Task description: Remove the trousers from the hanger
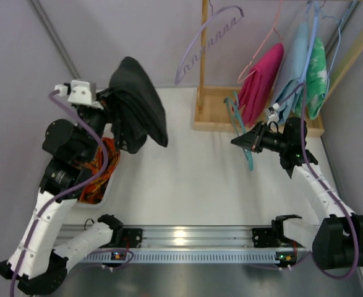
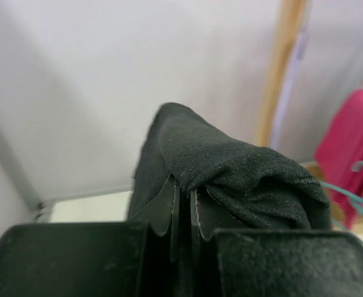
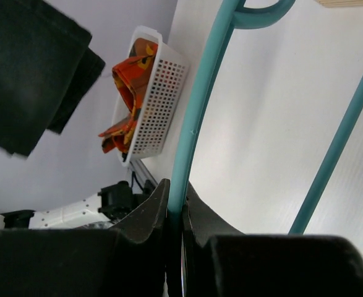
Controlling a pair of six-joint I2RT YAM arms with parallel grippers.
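At the left, gripping the trousers in the clenched left gripper, raised high above a white basket that holds an orange-black patterned cloth. Shown by the left wrist view as a bunched black fold pinched between shut fingers, draping away toward the far side. Hanging well apart from the hanger, across a stretch of bare table; nothing dark to be seen on the teal bar.

At the right, pinching the hanger's thin teal rod in the right gripper, clamped tight around it in the right wrist view, just near of a wooden rack hung with a magenta garment.

Judged close to complete: off the hanger already, with only the set-down left. To finish well:
- Hold the left clench firm while lowering, so as not to drop the limp cloth early.
- Steer the hanging tail clear of the basket rim, or settle it fully inside rather than half over the edge.
- Release only once the weight rests on something.
- On the right, hold the hanger steady and away from the rack — no snagging the hook.
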